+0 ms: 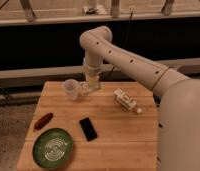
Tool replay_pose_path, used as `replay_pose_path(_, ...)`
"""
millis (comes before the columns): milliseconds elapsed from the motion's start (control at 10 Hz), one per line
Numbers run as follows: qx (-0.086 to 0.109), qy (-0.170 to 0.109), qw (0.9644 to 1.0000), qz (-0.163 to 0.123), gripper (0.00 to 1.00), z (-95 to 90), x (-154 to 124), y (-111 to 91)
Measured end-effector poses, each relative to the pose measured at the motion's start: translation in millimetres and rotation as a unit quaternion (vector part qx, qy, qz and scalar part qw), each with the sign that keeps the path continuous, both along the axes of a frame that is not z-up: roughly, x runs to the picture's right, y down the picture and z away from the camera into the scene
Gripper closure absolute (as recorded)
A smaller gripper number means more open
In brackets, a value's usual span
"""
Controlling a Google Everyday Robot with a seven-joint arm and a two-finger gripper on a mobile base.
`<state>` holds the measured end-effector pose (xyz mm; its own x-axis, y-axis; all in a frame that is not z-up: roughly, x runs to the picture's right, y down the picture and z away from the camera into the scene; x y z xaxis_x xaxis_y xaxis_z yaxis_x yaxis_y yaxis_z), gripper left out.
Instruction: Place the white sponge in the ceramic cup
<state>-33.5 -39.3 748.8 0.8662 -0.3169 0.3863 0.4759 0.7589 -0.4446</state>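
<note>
- The white sponge [85,90] is a small, soft-looking, off-white block. It is at the tip of the end effector [89,88], just to the right of the ceramic cup [70,89] and not inside it.
- The end effector is clamped on the white sponge. It points down over the back left part of the counter [118,137], close to the cup's right side.
- The ceramic cup is pale and smooth, with a wide rim that narrows to a smaller base. It stands upright near the counter's back left edge, and what is inside cannot be made out.
- The arm [128,57] is a smooth cream shell with small dark dots along it. It reaches in from the right, bends at a rounded elbow high up and drops to the wrist.
- A round green plate [53,147] with pale concentric rings lies at the front left, with nothing visible on it.
- A flat black phone [88,128] lies just to the right of the plate.
- A reddish-brown oblong item [43,120] lies near the left edge.
- A white labelled bottle [126,100] lies on its side at the back right, well apart from the cup.
- The counter is pale wood with plank lines.
- Behind the counter runs a pale ledge [33,75] under a dark wall band, and speckled floor [10,120] shows on the left.
</note>
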Motion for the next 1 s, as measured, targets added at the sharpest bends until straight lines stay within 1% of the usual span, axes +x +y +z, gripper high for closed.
replay_pose_path(200,0.011,-0.001,0.9999,0.000,1.00,4.2,-2,-9)
replay_pose_path(500,0.026,-0.008,0.9996,-0.012,1.00,13.9,-16,-21)
replay_pose_path(800,0.033,-0.013,0.9992,-0.016,1.00,22.4,-18,-26)
replay_pose_path(1000,0.034,-0.018,0.9991,-0.021,1.00,30.5,-28,-24)
